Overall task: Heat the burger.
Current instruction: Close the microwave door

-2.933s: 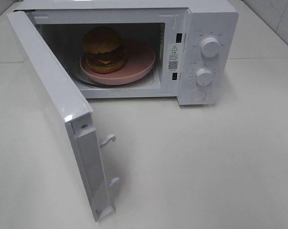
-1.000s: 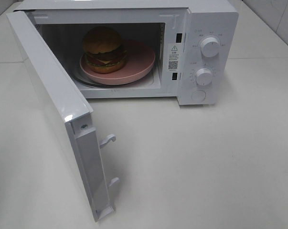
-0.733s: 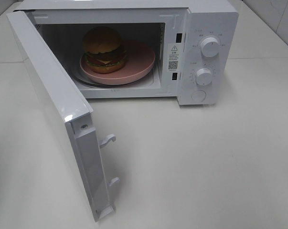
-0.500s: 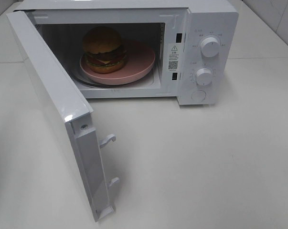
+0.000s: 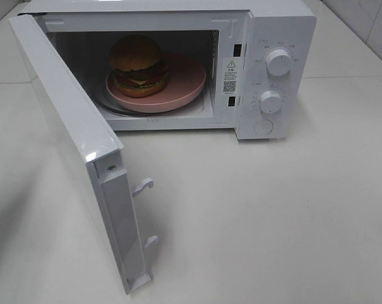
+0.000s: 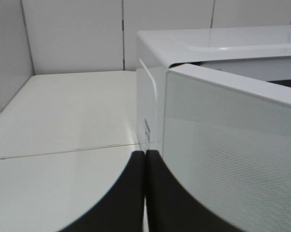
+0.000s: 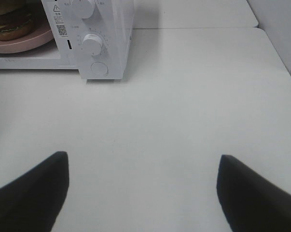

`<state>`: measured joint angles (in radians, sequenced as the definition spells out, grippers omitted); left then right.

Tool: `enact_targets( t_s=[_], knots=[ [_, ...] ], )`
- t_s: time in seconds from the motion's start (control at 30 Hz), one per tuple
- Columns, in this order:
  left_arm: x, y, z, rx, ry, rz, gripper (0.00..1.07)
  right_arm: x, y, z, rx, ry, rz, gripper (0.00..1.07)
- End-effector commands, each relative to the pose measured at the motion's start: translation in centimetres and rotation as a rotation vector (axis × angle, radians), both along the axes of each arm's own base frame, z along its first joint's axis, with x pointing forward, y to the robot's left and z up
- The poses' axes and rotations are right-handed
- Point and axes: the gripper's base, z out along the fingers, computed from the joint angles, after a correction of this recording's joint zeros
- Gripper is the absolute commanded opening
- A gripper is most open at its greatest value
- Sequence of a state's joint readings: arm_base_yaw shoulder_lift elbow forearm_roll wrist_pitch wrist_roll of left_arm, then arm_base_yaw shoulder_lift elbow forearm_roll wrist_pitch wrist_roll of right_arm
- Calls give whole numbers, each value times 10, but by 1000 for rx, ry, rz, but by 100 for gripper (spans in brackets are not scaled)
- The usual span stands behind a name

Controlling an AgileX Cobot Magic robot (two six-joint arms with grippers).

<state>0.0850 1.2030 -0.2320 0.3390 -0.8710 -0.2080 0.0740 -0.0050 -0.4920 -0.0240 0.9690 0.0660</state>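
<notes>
Burger [image 5: 137, 65]: on plate [image 5: 189, 83], inside microwave [image 5: 282, 25]
Door [image 5: 70, 126]: swung wide
Left gripper [image 6: 145, 159]: jaws pressed together, empty
Right gripper [image 7: 143, 164]: jaws spread, empty, above table [image 7: 184, 96]

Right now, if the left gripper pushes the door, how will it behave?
The door looks like a rigid panel hinged on the microwave, so it should swing, not flex. Its smooth face may let the shut left gripper slip. The latch hooks probably need a firm final push.
</notes>
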Motion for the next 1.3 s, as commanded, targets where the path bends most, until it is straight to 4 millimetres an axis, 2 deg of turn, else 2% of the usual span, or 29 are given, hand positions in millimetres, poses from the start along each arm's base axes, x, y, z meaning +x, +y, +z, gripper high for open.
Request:
enact_targets(
  t_s=[0.03, 0.13, 0.2, 0.63, 0.7, 0.93, 0.97, 1.03, 1.3],
  knots=[
    [5, -6, -5, -32, -19, -63, 0, -4, 0, 0, -4, -38, 0, 74],
    [16, -11, -11, -25, 14, -131, 0, -4, 0, 0, -4, -38, 0, 74],
    [30, -16, -16, -30, 58, -214, 0, -4, 0, 0, -4, -38, 1, 74],
    [53, -23, -22, -86, 114, -288, 0, -4, 0, 0, -4, -38, 1, 74],
    [62, -40, -26, -71, 127, -352, 0, -4, 0, 0, -4, -38, 1, 74],
    [75, -55, -27, -81, 145, -346, 0, -4, 0, 0, -4, -38, 1, 74],
    [75, -55, -27, -81, 145, -346, 0, -4, 0, 0, -4, -38, 1, 74],
    [78, -68, -25, -61, 133, -385, 0, -4, 0, 0, -4, -38, 1, 74],
    [83, -86, -25, -75, 153, -400, 0, -4, 0, 0, -4, -38, 1, 74]
  ],
)
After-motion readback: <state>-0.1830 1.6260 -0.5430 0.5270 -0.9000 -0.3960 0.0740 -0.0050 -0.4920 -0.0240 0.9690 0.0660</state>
